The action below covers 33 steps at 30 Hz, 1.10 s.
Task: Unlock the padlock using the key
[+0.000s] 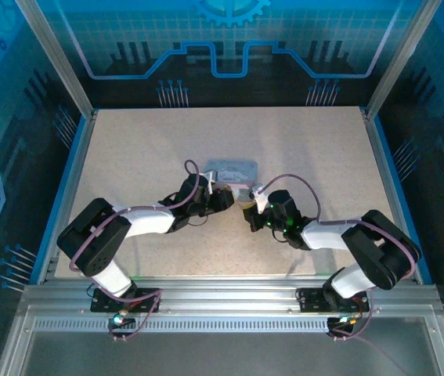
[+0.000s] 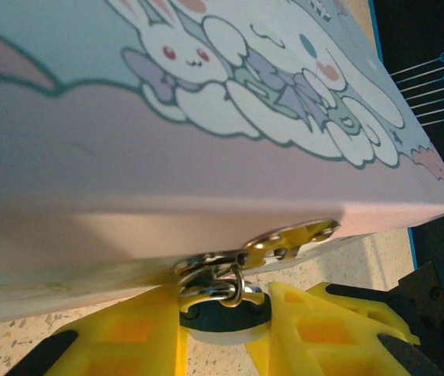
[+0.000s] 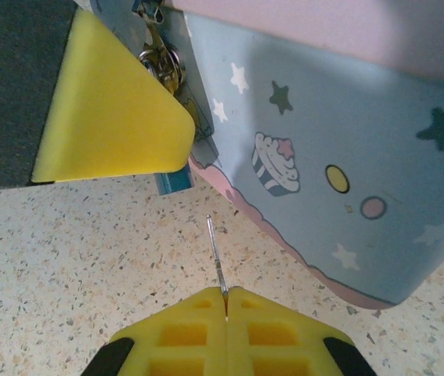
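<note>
The left gripper [image 2: 225,333] is pinching the padlock [image 2: 223,313] between its chunky yellow plastic fingers [image 2: 128,337], drawn in narrow on the small rounded dark body with its pale rim. The thin silver shackle [image 2: 233,286] is looping up through a brassy riveted hasp [image 2: 288,241] on the edge of the tin [image 2: 206,157], a smooth pastel box printed with white cartoon rabbits.

The right gripper [image 3: 226,301] is pressing its yellow fingers fully together on the key [image 3: 214,251]. The key is a thin silvery sliver poking straight out from the tips. Its point is hanging free over the speckled beige table [image 3: 65,258], near the tin's side but apart from the lock.

The right wrist camera is catching the tin's blue wall with stars and a cupcake. It is also catching one left finger from outside, with metal glinting behind it. From overhead, the two arms are meeting nose to nose at the tin's near edge; the lock and key are too small to make out there.
</note>
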### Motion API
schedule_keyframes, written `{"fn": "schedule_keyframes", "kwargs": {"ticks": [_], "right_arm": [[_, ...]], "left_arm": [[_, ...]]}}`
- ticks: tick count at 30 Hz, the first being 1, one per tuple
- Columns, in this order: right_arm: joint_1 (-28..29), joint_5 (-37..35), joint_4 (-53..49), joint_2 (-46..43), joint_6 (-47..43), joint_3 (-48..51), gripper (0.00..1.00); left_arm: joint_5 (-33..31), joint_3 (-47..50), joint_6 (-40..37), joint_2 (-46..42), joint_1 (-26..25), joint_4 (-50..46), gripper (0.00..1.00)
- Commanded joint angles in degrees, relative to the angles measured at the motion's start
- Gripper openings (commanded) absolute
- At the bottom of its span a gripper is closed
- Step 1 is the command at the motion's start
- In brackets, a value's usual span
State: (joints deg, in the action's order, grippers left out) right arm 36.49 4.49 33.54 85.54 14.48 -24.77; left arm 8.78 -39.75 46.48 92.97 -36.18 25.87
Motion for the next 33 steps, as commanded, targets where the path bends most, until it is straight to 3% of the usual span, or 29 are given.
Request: {"fn": "schedule_keyframes", "kwargs": {"ticks": [1,33], "right_arm": [[0.8,0.6,3.6,1.0,-0.6,-0.1,0.00],[1.3,3.5,7.7,1.0,0.2,2.6,0.00]], "left_arm": [[0.5,-1.3,-0.3,-2.2,-0.4,3.0,0.27],[-1.4,-1.6,0.2,-1.9,-0.4,2.6,0.28]]}}
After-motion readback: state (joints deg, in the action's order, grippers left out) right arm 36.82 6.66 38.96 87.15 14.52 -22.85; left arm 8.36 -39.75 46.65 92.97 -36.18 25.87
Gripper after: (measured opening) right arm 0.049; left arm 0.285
